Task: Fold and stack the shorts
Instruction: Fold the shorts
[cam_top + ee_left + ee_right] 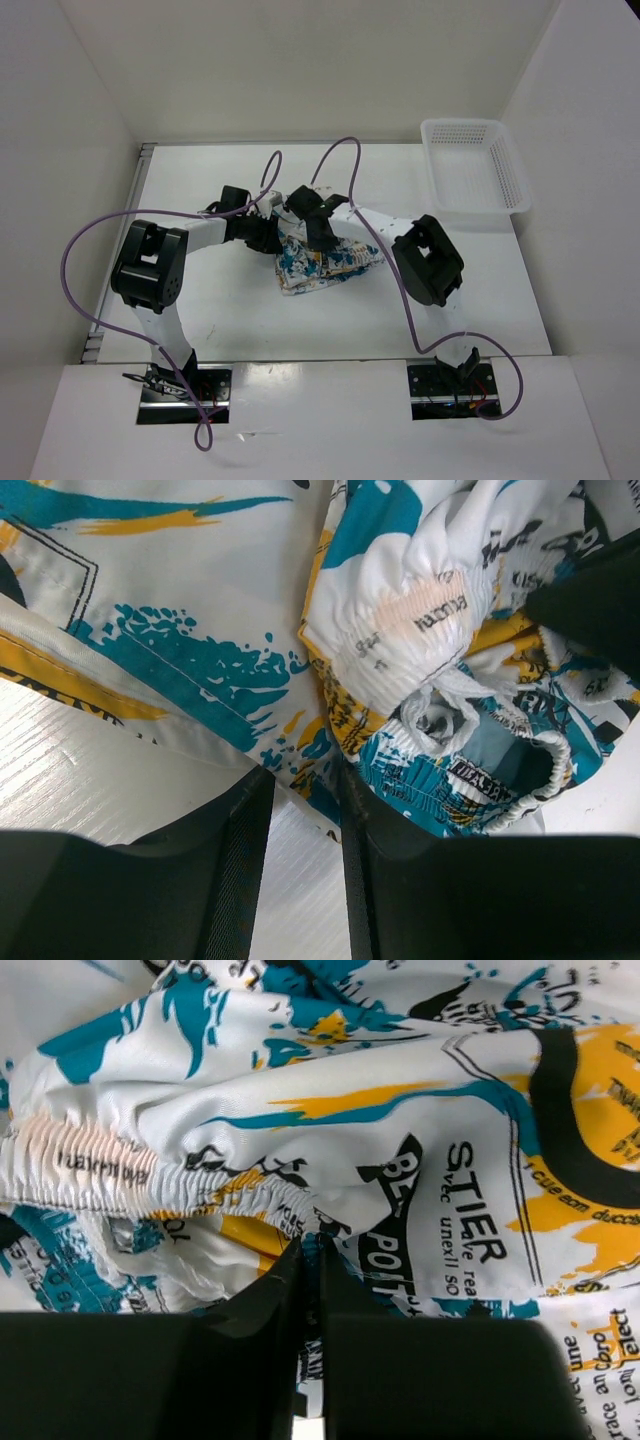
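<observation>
My right gripper [310,1248] is clenched on a fold of the shorts [400,1110] bunched just ahead. My left gripper [303,780] stands parted, the shorts' hem lying between its tips.

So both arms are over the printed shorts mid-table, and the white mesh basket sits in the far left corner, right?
Not quite: the white mesh basket sits in the far right corner, as the top external view shows. The shorts do lie mid-table, and the rest stands.
</observation>
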